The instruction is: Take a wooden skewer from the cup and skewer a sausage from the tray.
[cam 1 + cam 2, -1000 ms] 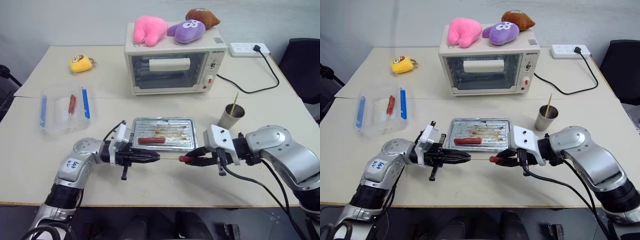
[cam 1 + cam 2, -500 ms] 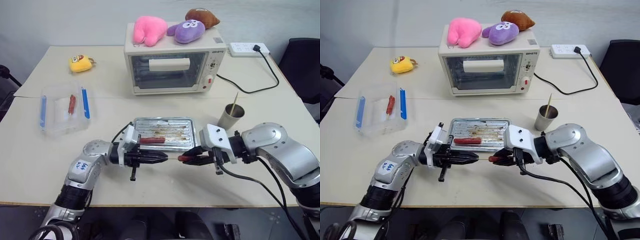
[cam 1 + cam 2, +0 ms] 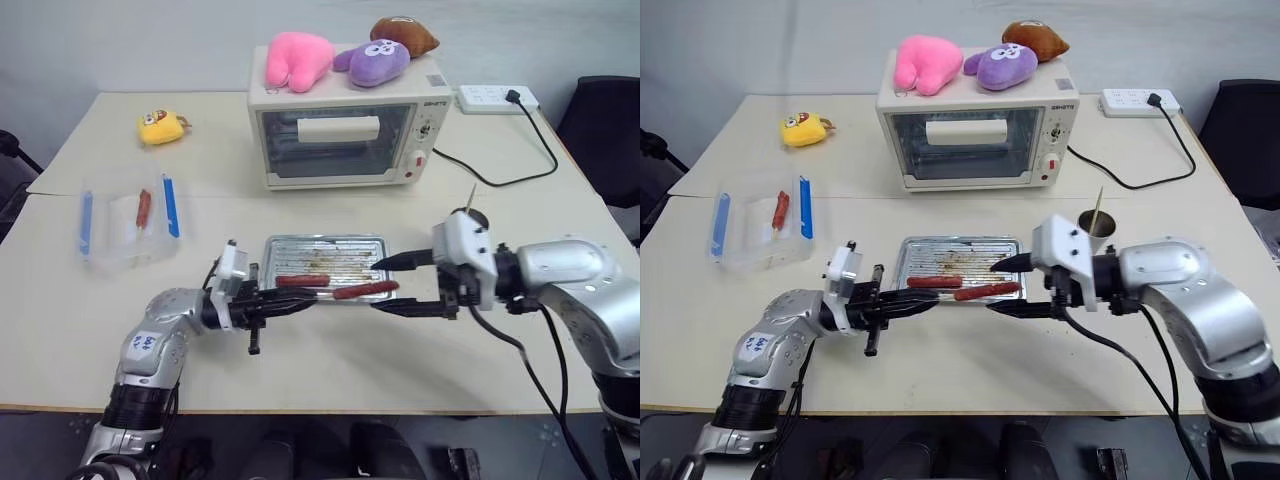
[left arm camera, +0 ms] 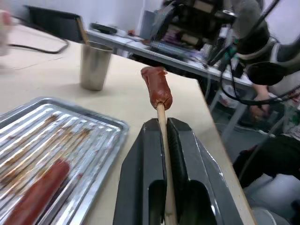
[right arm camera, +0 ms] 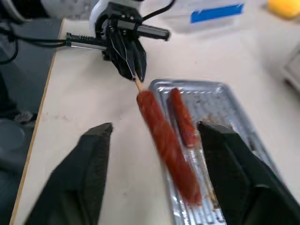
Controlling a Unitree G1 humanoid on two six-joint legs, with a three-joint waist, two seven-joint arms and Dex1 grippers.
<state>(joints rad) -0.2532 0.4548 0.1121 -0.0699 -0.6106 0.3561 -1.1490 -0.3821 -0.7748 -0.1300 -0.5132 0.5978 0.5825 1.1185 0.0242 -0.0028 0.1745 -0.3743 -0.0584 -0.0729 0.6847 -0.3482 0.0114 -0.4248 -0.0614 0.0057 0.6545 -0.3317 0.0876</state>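
Observation:
My left gripper is shut on the wooden skewer, level a hand's breadth above the table in front of the tray. A dark red sausage sits impaled on the skewer's far end. My right gripper is open, one finger above and one below that sausage without touching it; the right wrist view shows the sausage between its spread fingers. A second sausage lies on the ridged tray. The metal cup stands behind my right hand with another skewer upright in it.
A toaster oven with plush toys on top stands at the back. A clear box with blue clips holding a sausage is at the left, with a yellow toy beyond it. A power strip and its cable lie at the back right.
My right gripper has opened, let go of the sausage and risen. The sausage now hangs on the skewer alone, and my left gripper has barely moved.

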